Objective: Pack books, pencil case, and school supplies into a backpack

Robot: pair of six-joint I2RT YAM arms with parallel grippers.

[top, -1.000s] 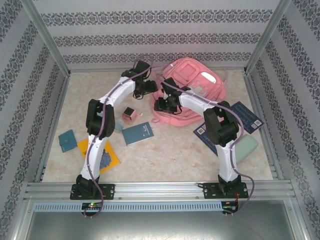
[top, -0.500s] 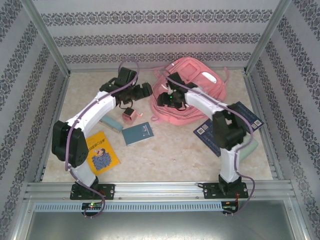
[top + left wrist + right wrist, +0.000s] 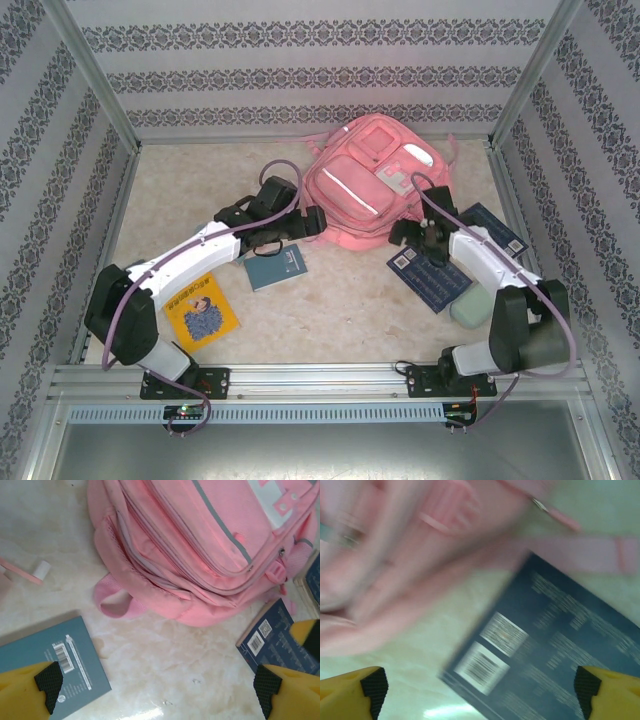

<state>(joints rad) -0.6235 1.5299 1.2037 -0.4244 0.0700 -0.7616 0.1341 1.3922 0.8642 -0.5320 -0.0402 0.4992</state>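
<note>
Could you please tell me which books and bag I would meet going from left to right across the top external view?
yellow book → grey-teal book → pink backpack → nearer navy book → farther navy book by the right wall.

Marbled table (image 3: 350, 300), pink backpack (image 3: 370, 185), flat books (image 3: 280, 268)
</note>
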